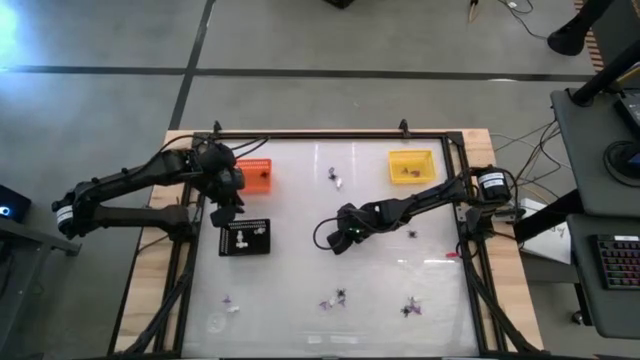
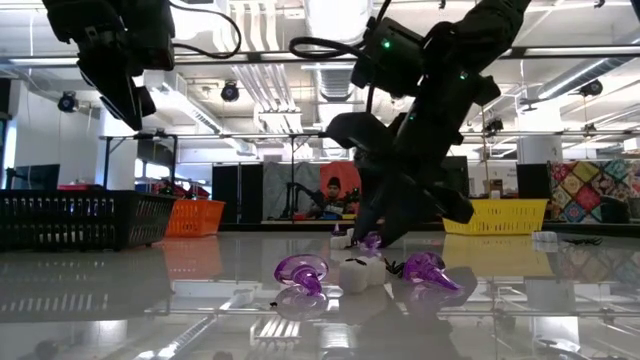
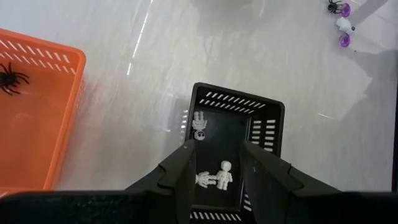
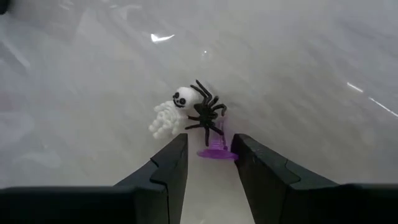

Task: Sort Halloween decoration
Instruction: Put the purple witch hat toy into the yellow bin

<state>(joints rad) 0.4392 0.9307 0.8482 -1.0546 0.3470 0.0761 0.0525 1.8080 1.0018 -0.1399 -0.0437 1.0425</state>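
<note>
Both grippers have their jaws parted, holding nothing.
Left gripper (image 3: pixel 214 177) hangs over the black tray (image 3: pixel 268 111), frame bottom centre; right gripper (image 4: pixel 208 163) faces a black spider (image 4: pixel 205 112).

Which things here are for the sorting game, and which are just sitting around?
For the job:
- white skeleton, black spider, purple trinket
- skeletons in black tray
- orange tray, yellow tray
- left end effector, right end effector

Just lying about:
- cables
- keyboard
</note>
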